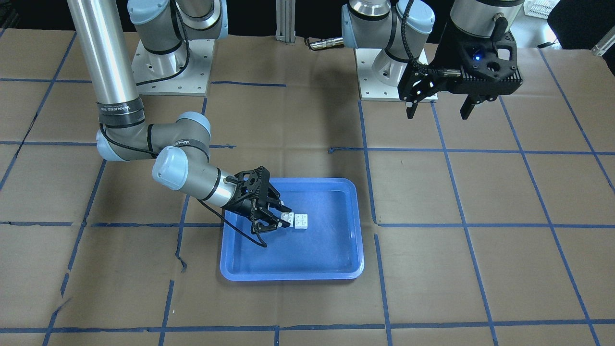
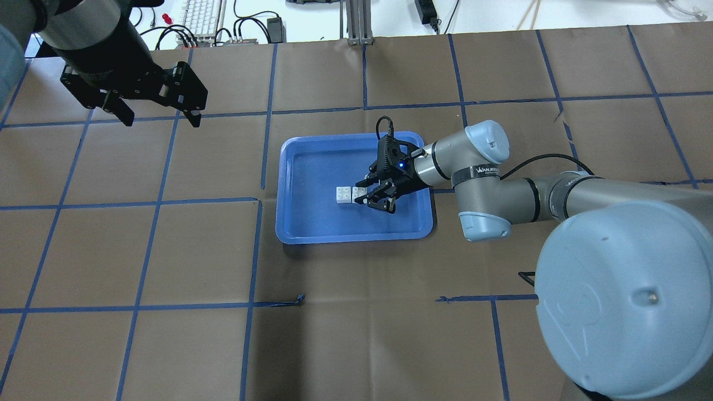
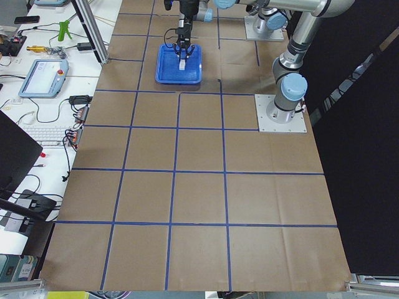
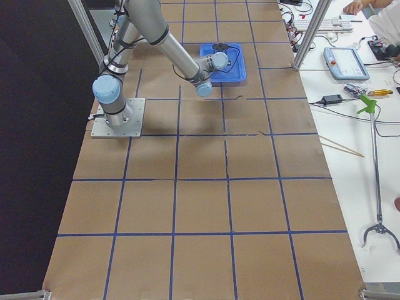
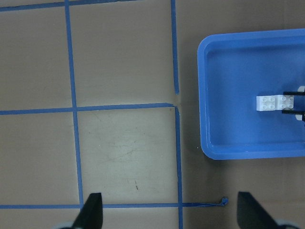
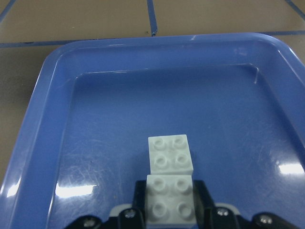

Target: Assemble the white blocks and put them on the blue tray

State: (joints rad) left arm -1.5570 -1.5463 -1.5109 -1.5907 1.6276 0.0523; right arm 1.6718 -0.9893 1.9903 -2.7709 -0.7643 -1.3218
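**Right arm's in the tray, left one parked up high**

Starting from my right wrist cam: the right gripper is low over the tray floor. Its fingers are clamped on either side of the near block, which has its studs up. The far block lies just past the fingertips, studs up as well, butted against the near one in a row. Both are on the floor of the blue tray, roughly mid-tray and well off every rim. The forearm crosses the rim on the robot's right side.

Beyond the far rim it's all tabletop, brown paper marked off in squares with blue tape. There's a crumpled tape end near one tray corner.

The only writing I can spot is white lettering on a black band around the right arm. It starts "WANJ", and the rest is too small for me to trust.

The left gripper hangs high above the tabletop, well apart from the tray. Its fingers are spread wide with nothing between them, and its wrist cam looks straight down on the tabletop beside the tray.

Furthest out, a white desk runs along the tabletop's far edge, with a keyboard and a pendant on it. A dark curtain stands behind the arm bases.
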